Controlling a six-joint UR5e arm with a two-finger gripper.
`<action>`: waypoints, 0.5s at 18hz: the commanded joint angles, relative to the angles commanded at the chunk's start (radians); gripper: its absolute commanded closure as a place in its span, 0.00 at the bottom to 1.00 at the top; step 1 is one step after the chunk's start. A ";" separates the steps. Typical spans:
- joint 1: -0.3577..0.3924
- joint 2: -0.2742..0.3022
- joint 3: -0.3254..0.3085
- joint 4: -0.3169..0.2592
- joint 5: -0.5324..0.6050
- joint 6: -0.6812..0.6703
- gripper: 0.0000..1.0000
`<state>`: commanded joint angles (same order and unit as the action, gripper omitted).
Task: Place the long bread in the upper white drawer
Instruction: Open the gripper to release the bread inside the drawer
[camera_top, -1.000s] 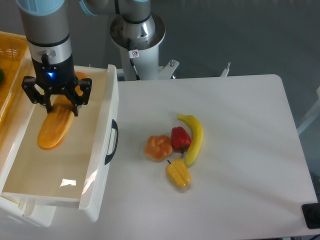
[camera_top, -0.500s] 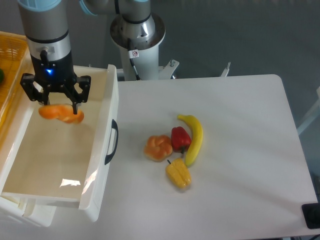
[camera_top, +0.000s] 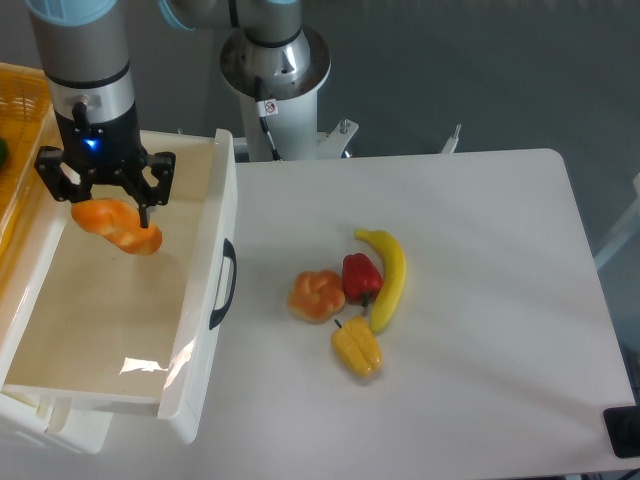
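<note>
— Where is the long bread (camera_top: 118, 224) right now?

— Over the open upper white drawer (camera_top: 195, 330), near its back left part. It looks blurred and lies across under the tool (camera_top: 104, 196), tipped down toward the right. It hangs above the drawer floor.

— Is the tool holding it?

— The dark fingers (camera_top: 146, 178) stand apart on either side, and the loaf sits at their tips. They pinch it and hold it up.

— And the arm itself?

— It comes straight down from the top left, grey wrist with a small blue light showing, right over the drawer's back end.

— What does the drawer look like?

— Pulled out toward the worktop, glossy white, deep, with a pale floor that catches a glare near the front. The black curved handle (camera_top: 224, 285) is on the panel facing the worktop (camera_top: 480, 300).

— Anything else around?

— To the drawer's left there's a yellow woven basket (camera_top: 22, 110), partly cut off. On the worktop, well apart from the drawer, a little cluster: a round orange bun (camera_top: 317, 296), a red pepper (camera_top: 361, 277) just beside it, a banana (camera_top: 389, 277) curving along the pepper's right side, and a yellow pepper (camera_top: 357, 347) below them, close to the banana's lower end.
</note>
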<state>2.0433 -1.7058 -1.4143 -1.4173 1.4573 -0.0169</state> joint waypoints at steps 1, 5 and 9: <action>-0.002 0.000 0.002 -0.005 -0.002 0.000 0.34; -0.003 -0.002 0.000 0.000 0.000 -0.003 0.31; -0.003 0.000 -0.002 -0.003 0.006 -0.005 0.29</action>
<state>2.0402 -1.7058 -1.4158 -1.4204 1.4634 -0.0215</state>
